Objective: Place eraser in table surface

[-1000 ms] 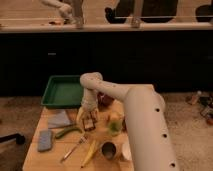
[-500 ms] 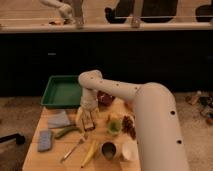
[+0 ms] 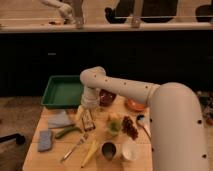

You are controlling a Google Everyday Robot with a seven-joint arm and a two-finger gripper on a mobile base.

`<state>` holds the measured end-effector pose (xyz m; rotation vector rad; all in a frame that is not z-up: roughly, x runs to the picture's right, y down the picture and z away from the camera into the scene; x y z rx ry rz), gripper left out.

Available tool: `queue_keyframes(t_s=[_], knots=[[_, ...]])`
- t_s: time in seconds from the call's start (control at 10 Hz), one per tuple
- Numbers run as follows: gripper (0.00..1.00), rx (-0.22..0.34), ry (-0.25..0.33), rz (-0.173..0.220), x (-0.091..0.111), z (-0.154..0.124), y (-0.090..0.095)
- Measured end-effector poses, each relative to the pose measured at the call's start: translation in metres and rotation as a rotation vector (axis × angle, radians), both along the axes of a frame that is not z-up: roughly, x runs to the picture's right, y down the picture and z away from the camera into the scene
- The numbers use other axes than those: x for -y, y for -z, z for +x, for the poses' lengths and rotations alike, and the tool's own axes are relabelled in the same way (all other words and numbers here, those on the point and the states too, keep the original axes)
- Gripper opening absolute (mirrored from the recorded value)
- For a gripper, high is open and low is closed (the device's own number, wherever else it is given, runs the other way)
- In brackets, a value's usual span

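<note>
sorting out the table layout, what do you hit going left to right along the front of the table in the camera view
blue-grey rectangular pad → silver metal fork → yellow banana → dark metal cup → white cup. The gripper hangs further back, over the light tan wooden table surface.

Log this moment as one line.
gripper: low over table surface | eraser: not discernible | nearby: fork, green tray

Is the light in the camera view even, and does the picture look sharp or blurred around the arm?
In the camera view the light is warm and uneven: the table is lit, the cabinets behind are almost black. The whole view is soft. The gripper hangs low over the table beside the green tray, its outline blurred, so no eraser can be made out there.
</note>
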<state>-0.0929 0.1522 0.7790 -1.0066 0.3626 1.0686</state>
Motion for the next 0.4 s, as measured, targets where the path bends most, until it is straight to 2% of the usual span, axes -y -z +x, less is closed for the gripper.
queue_keyframes(t_s=[0.2, 0.4], knots=[[0.80, 0.041, -0.011, 0.062, 0.011, 0.004, 0.030], [0.80, 0.050, -0.010, 0.076, 0.013, 0.004, 0.035]])
